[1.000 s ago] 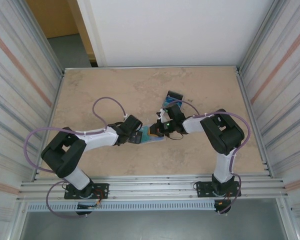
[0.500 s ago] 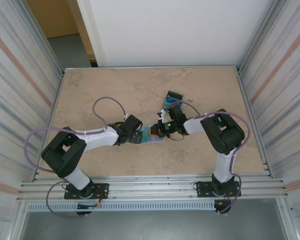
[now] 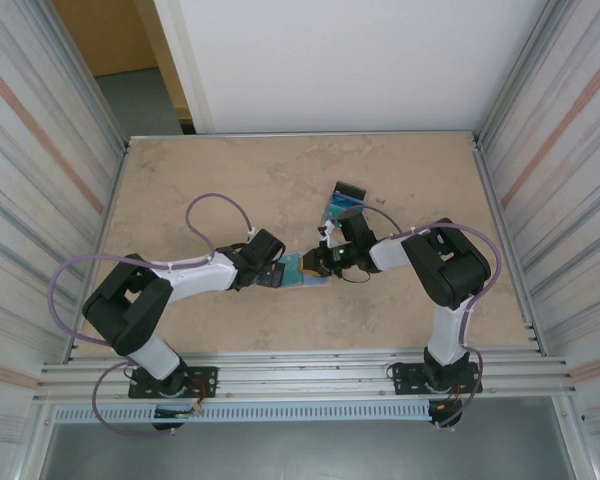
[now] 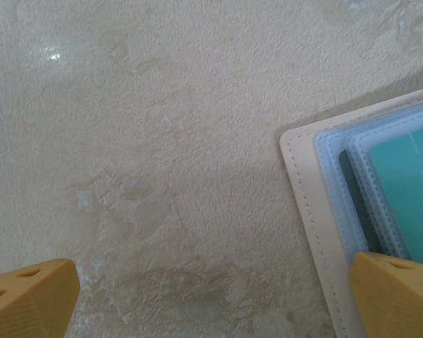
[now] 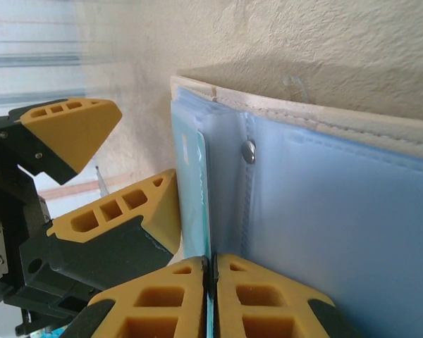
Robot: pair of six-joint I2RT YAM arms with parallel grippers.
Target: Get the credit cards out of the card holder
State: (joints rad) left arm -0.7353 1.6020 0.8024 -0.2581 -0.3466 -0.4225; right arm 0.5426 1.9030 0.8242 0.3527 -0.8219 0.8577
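Note:
The beige card holder (image 3: 302,268) lies spread open at mid-table between both grippers. In the left wrist view its stitched beige rim (image 4: 307,204) frames light blue pockets holding a teal credit card (image 4: 402,183) and a dark card edge (image 4: 354,204). My left gripper (image 4: 211,299) is open wide, its right fingertip (image 4: 395,292) resting on the holder's corner. My right gripper (image 5: 211,296) is shut on the thin edge of a teal credit card (image 5: 197,190), which still sits in the light blue inside (image 5: 338,218) beside the snap (image 5: 249,151).
A small dark-edged clear box (image 3: 346,197) with blue-green contents lies just behind the right gripper. Striped curtains flank the table on the left and right. Bare tabletop (image 4: 162,141) lies under the left gripper.
The right wrist has shifted very slightly. The left arm and the card holder stay where they were.

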